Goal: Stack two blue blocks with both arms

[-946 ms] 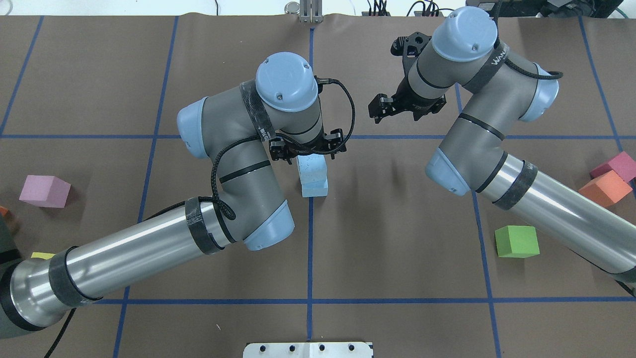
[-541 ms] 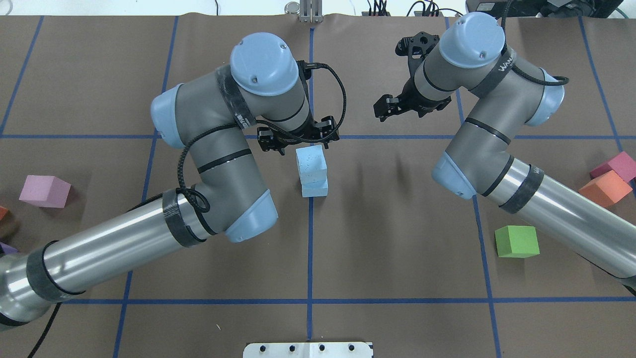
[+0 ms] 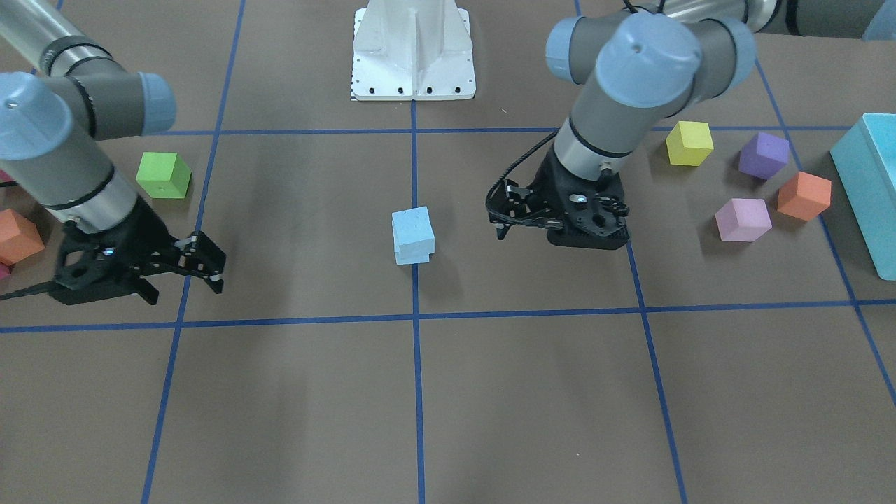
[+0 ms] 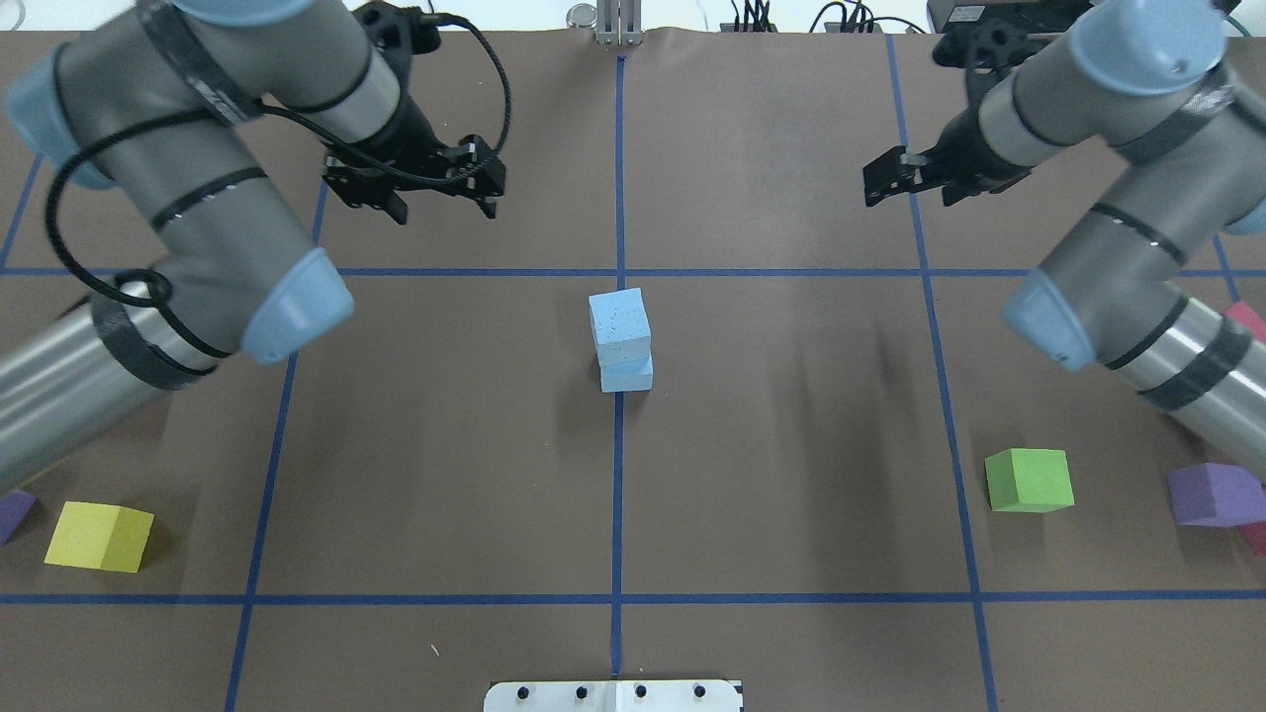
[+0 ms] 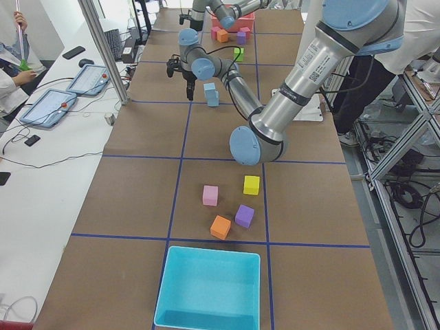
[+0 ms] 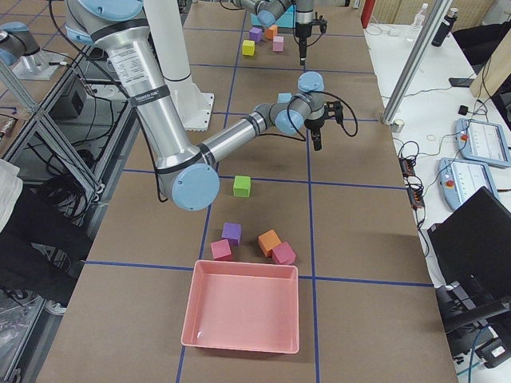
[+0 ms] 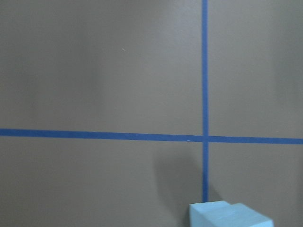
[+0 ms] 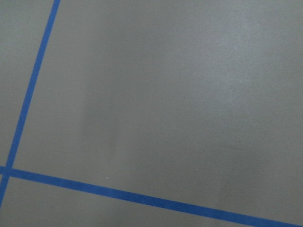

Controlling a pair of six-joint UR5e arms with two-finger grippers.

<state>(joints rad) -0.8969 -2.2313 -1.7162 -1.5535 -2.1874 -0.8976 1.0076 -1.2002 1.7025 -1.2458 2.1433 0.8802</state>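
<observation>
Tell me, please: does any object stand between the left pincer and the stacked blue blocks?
Nothing visible does. Only bare brown table lies between the open left pincer and the stacked blue blocks.

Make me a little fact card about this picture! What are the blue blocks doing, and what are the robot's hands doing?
Stack: upper blue block sits on lower blue block, slightly offset, on the middle tape line.
Hands: left gripper open and empty; right gripper open and empty; both clear of the stack.
Job: looks done, nothing holds the stack.
Loose cubes: green cube, yellow cube, purple cube.
</observation>
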